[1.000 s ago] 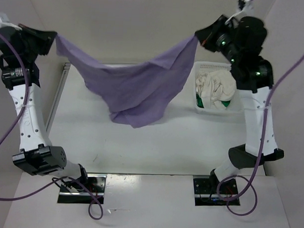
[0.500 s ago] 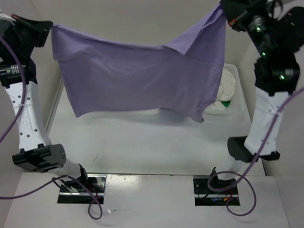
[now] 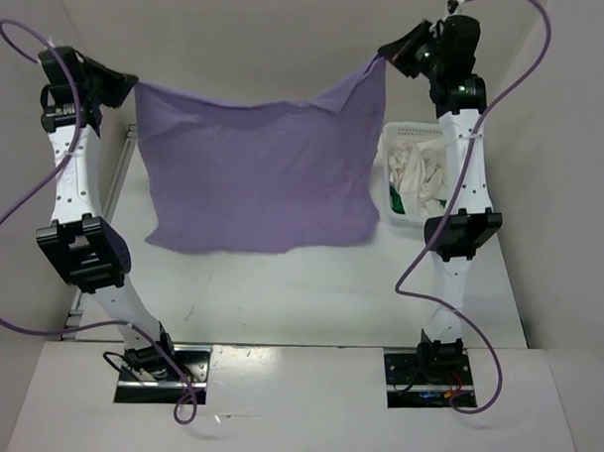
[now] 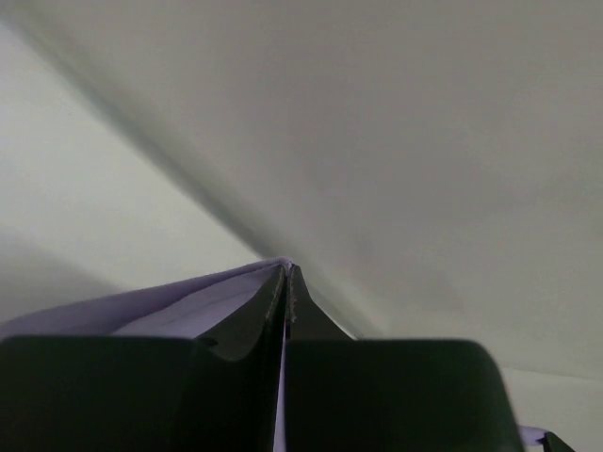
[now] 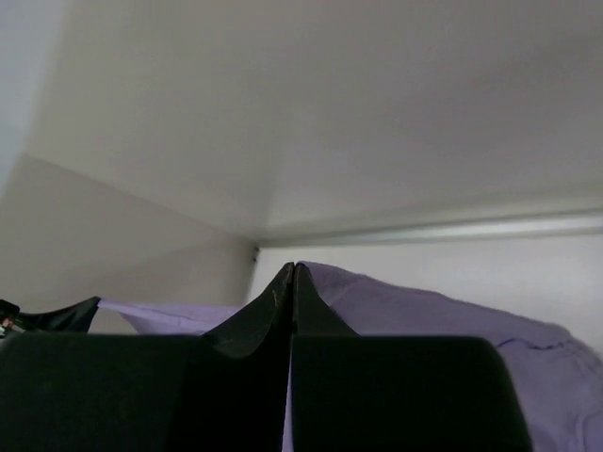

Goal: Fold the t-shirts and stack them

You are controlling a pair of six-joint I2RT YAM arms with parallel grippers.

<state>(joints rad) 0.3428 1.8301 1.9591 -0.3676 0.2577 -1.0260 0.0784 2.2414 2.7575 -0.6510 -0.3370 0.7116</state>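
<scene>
Lavender t-shirt (image 3: 254,175) hangs as a wide sheet above the table (image 3: 280,295), stretched between the two raised arms, with its top edge sagging slightly in the middle. Holding it high by two upper corners likely lets gravity pull out the wrinkles so it can be laid flat for folding. Whether the lower hem brushes the table I cannot tell.

The white mesh basket (image 3: 406,222) sits at the table's right side, just beside the hanging cloth, and probably serves as the supply bin. The cream t-shirt (image 3: 421,169) is heaped inside it, with a patch of the green t-shirt (image 3: 395,200) showing underneath; both are unfolded.

The left gripper (image 3: 128,83) has its fingers pressed together on the shirt's left corner, and its wrist view shows purple fabric pinched between them. The right gripper (image 3: 380,58) is likewise clamped on the right corner.

Plain pale walls close in the space on three sides. The tabletop is smooth, white and matte, with a few faint dark specks near the front.
</scene>
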